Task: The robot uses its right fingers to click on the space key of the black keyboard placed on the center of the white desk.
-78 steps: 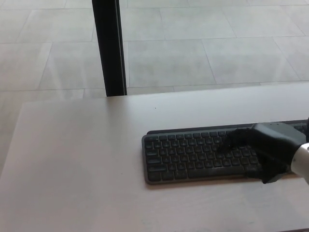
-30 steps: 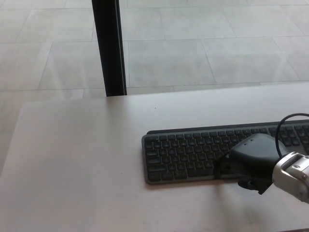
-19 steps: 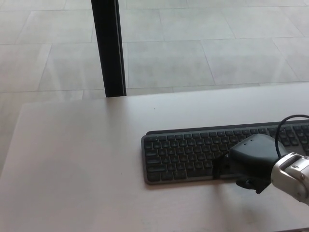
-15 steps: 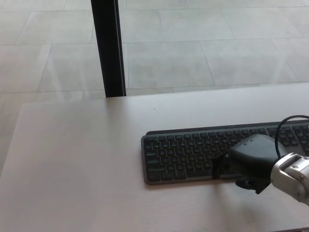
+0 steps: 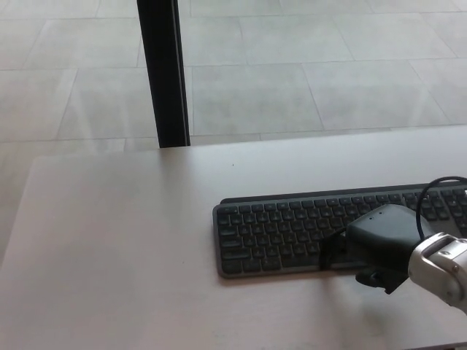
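A black keyboard point(image 5: 284, 230) lies flat on the white desk point(image 5: 124, 240), right of centre, its right end running out of the picture. My right hand point(image 5: 379, 244) comes in from the right and rests over the keyboard's front edge. Its dark fingertips point(image 5: 332, 251) press down on the bottom key row, about where the space key lies; the key itself is hidden under them. The back of the hand covers the fingers. My left hand does not show.
A black vertical post point(image 5: 164, 73) stands behind the desk's far edge at upper left. Beyond it is a pale tiled floor point(image 5: 314, 80). A thin black cable point(image 5: 438, 189) loops above my right wrist.
Since 2.6 s ago my right hand has moved from the upper key rows toward the keyboard's front edge. Over the last second it has stayed put; the view has shifted slightly.
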### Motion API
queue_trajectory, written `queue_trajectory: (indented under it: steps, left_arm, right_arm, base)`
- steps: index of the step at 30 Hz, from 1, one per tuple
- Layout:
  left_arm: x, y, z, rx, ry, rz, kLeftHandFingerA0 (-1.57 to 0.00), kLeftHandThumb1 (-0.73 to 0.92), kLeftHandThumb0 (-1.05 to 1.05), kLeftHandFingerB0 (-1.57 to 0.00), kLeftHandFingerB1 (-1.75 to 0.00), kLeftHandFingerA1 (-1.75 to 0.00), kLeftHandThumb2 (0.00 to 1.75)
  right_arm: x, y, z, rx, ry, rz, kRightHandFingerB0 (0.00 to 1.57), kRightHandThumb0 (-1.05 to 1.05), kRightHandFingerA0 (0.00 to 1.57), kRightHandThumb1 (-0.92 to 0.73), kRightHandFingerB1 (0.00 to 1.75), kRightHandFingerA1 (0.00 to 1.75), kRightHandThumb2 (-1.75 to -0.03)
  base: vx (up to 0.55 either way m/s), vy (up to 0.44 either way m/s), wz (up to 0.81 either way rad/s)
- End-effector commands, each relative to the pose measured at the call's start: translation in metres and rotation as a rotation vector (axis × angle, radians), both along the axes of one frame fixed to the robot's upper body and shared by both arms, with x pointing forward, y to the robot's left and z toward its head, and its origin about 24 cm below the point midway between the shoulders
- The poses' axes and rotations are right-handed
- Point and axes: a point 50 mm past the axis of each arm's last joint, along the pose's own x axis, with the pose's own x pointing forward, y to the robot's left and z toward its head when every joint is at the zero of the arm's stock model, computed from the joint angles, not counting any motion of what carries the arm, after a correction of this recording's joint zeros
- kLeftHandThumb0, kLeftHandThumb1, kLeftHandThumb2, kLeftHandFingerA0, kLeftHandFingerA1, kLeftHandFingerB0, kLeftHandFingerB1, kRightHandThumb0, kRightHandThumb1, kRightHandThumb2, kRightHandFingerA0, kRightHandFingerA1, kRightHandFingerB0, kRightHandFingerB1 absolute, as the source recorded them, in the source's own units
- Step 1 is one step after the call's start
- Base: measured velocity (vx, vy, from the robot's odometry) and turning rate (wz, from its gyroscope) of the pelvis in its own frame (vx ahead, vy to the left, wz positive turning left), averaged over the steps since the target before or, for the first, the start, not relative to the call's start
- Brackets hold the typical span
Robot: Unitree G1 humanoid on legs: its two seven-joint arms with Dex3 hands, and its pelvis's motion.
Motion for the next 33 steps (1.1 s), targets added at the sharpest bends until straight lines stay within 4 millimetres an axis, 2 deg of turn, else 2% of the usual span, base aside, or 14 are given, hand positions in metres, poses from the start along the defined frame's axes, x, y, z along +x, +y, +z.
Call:
queue_trajectory:
  steps: [1,11,13,16,17,18,19,20,22,23,24,26,28,33]
  left_arm:
    - [-0.001,0.006,0.007,0.022,-0.004,0.021,-0.75,0.78,-0.56,-0.6,-0.58,-0.69,0.63]
    - [-0.002,0.006,0.006,0.018,-0.012,0.017,-0.73,0.78,-0.56,-0.6,-0.57,-0.68,0.63]
    - [-0.003,0.006,0.005,0.016,-0.007,0.017,-0.72,0.78,-0.56,-0.58,-0.57,-0.69,0.63]
    - [-0.003,0.006,0.006,0.03,0.011,0.009,-0.75,0.78,-0.57,-0.62,-0.59,-0.7,0.63]
    - [-0.003,0.006,0.005,0.023,0.003,0.015,-0.76,0.78,-0.57,-0.61,-0.59,-0.71,0.63]
    - [-0.003,0.006,0.006,0.021,0.002,0.017,-0.76,0.78,-0.58,-0.61,-0.58,-0.71,0.63]
    - [-0.003,0.006,0.005,0.019,0.001,0.019,-0.75,0.78,-0.57,-0.6,-0.58,-0.7,0.63]
    - [-0.003,0.006,0.005,0.017,-0.001,0.021,-0.74,0.78,-0.57,-0.6,-0.58,-0.69,0.63]
    - [-0.004,0.006,0.005,0.023,0.009,0.016,-0.75,0.78,-0.57,-0.59,-0.56,-0.68,0.63]
    - [-0.005,0.006,0.004,0.022,0.005,0.02,-0.77,0.78,-0.57,-0.62,-0.58,-0.69,0.63]
    - [-0.005,0.006,0.004,0.022,0.005,0.02,-0.77,0.78,-0.57,-0.62,-0.58,-0.69,0.63]
    - [-0.006,0.006,0.004,0.023,0.011,0.016,-0.75,0.79,-0.57,-0.6,-0.57,-0.68,0.63]
    - [-0.007,0.006,0.003,0.023,0.014,0.02,-0.75,0.78,-0.57,-0.59,-0.57,-0.69,0.63]
    - [-0.009,0.007,0.002,0.029,0.024,0.013,-0.76,0.79,-0.58,-0.61,-0.57,-0.69,0.64]
  right_arm:
    - [-0.009,-0.014,-0.025,-0.054,0.124,-0.056,0.56,-0.17,0.72,-0.63,0.44,1.52,-0.67]
    - [-0.005,-0.02,-0.025,-0.02,0.152,-0.096,0.57,-0.19,0.73,-0.64,0.42,1.54,-0.67]
    - [-0.005,-0.021,-0.022,0.036,0.159,-0.108,0.61,-0.18,0.73,-0.61,0.45,1.42,-0.74]
    - [-0.002,-0.023,-0.016,0.065,0.174,-0.138,0.62,-0.17,0.73,-0.6,0.43,1.54,-0.69]
    - [0.003,-0.026,-0.006,0.118,0.18,-0.172,0.61,-0.17,0.73,-0.59,0.41,1.65,-0.66]
    - [0.007,-0.028,0.001,0.141,0.177,-0.177,0.63,-0.19,0.85,-0.61,0.47,1.54,-0.72]
    - [0.009,-0.029,0.008,0.16,0.177,-0.189,0.6,-0.14,0.76,-0.62,0.38,1.68,-0.63]
    - [0.012,-0.031,0.018,0.19,0.176,-0.208,0.59,-0.19,0.72,-0.63,0.38,1.72,-0.63]
    - [0.015,-0.033,0.033,0.256,0.141,-0.193,0.6,-0.09,0.78,-0.6,0.39,1.75,-0.65]
    - [0.018,-0.039,0.053,0.292,0.074,-0.192,0.61,-0.16,0.77,-0.62,0.39,1.73,-0.63]
    - [0.018,-0.039,0.053,0.293,0.075,-0.192,0.61,-0.16,0.77,-0.62,0.39,1.73,-0.63]
    - [0.02,-0.049,0.081,0.374,0.031,-0.205,0.59,-0.08,0.76,-0.64,0.37,1.75,-0.6]
    - [0.021,-0.058,0.099,0.428,-0.015,-0.224,0.6,-0.08,0.78,-0.62,0.37,1.75,-0.62]
    - [0.014,-0.082,0.127,0.531,-0.093,-0.265,0.58,-0.13,0.7,-0.62,0.38,1.73,-0.61]
  base:
    - [0.0,0.0,0.0]
    - [0.0,0.0,0.0]
    - [0.0,0.0,0.0]
    - [0.0,0.0,0.0]
    - [0.0,0.0,0.0]
    - [0.0,0.0,0.0]
    - [0.0,0.0,0.0]
    - [0.0,0.0,0.0]
    - [0.0,0.0,0.0]
    - [0.0,0.0,0.0]
    - [0.0,0.0,0.0]
    - [0.0,0.0,0.0]
    - [0.0,0.0,0.0]
    - [0.0,0.0,0.0]
